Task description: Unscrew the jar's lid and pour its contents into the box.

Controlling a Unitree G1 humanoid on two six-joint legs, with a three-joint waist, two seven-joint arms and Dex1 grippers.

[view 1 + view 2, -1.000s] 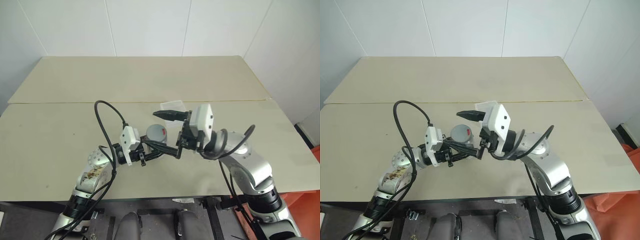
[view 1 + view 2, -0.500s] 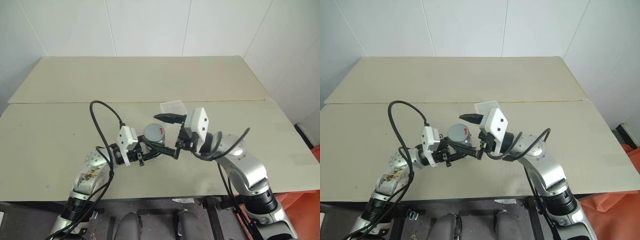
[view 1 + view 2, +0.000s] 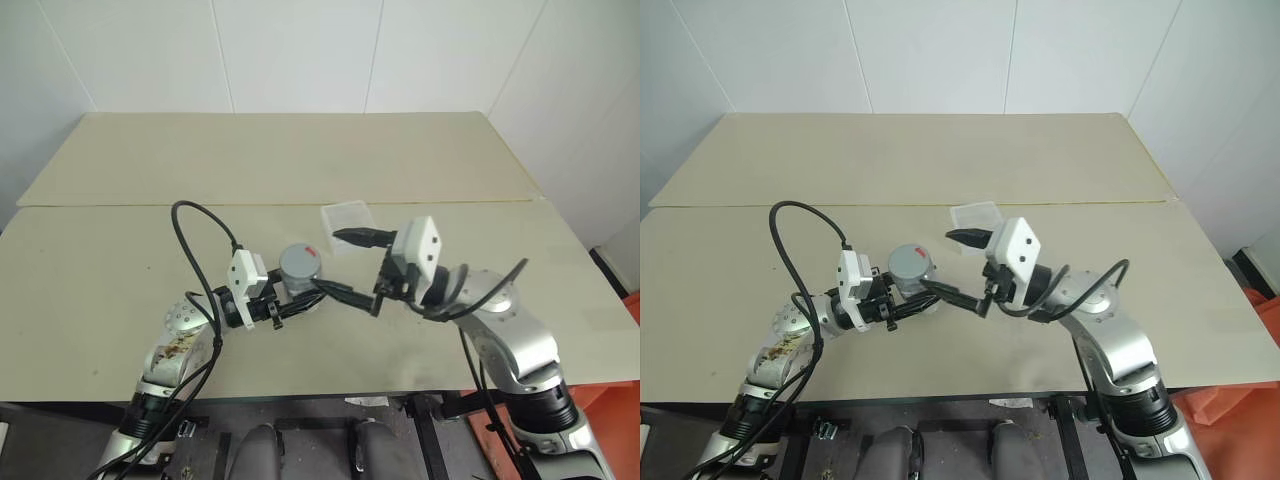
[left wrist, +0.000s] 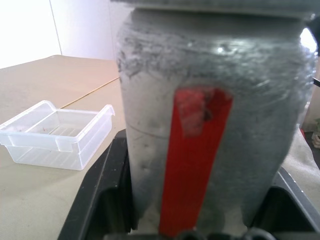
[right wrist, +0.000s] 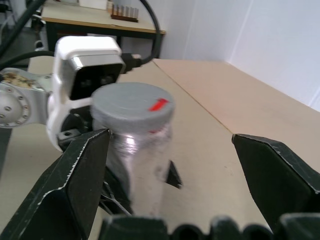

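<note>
Left tool (image 3: 300,297) pinching the jar (image 3: 297,280) upright, lid (image 3: 299,262) on. Right tool (image 3: 352,265) spread wide at the jar's 3 o'clock, apart from the lid. Box (image 3: 346,216) on the desk (image 3: 120,270) at 1 o'clock. Risk: off-centre closing could tilt the jar, or twist it in the grip.

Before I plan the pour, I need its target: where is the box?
The box sits on the table beyond the jar and slightly to its right, just past the right gripper.
</note>
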